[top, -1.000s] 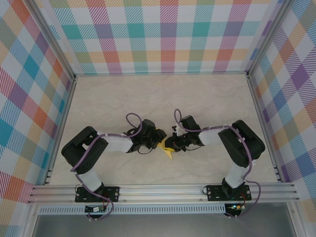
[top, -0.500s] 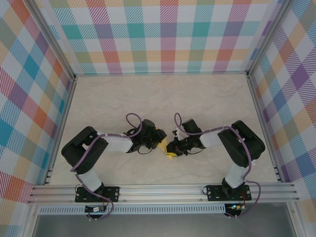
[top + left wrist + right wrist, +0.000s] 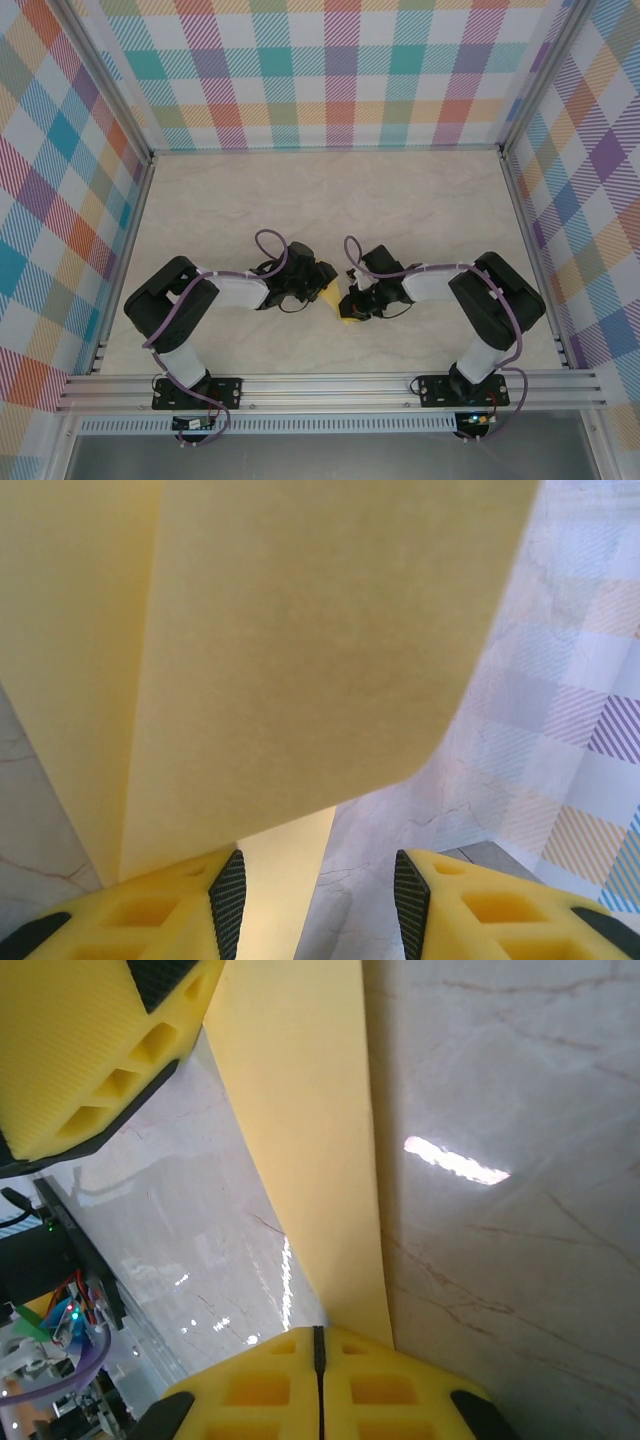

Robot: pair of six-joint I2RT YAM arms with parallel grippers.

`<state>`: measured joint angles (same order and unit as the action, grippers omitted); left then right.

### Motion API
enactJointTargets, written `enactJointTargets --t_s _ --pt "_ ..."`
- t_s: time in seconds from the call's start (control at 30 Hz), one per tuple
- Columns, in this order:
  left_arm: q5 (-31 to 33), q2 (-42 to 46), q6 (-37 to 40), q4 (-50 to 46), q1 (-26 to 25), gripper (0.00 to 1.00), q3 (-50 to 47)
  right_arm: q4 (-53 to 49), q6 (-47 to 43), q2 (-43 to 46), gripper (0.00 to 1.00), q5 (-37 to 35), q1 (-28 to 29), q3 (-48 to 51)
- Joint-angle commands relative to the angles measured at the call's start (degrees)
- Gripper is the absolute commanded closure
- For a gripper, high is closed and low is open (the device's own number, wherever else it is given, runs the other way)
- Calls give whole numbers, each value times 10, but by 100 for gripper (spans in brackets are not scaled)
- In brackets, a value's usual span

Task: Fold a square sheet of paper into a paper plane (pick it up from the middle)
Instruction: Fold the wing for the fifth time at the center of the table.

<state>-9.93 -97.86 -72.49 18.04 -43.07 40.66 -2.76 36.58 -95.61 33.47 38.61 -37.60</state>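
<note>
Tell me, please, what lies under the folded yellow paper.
The marbled table shows around the paper, which the right pincer pinches; the patch directly beneath is covered.

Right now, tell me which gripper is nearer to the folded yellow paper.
Right, narrowly. The right gripper, shut, has its tips at one end of the folded yellow paper. The left gripper stands open around the other end; whether a finger touches it is unclear.

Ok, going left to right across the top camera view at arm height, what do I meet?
Left checked wall → left arm → yellow paper → right arm → right checked wall.
</note>
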Motion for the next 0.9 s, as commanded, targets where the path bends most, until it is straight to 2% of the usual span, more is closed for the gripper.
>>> enactJointTargets --t_s 0.0,0.23,0.5,0.87 --pt "27 1 -2 -57 -2 54 -19 -112 -6 -2 95 -46 13 30" --pt "24 -2 0 -52 -1 54 -21 -131 -7 65 96 -62 14 34" --pt "21 0 3 -52 -1 54 -22 -14 63 103 94 -24 14 14" --pt "19 1 4 -51 -2 54 -22 65 116 35 91 -34 13 -19"
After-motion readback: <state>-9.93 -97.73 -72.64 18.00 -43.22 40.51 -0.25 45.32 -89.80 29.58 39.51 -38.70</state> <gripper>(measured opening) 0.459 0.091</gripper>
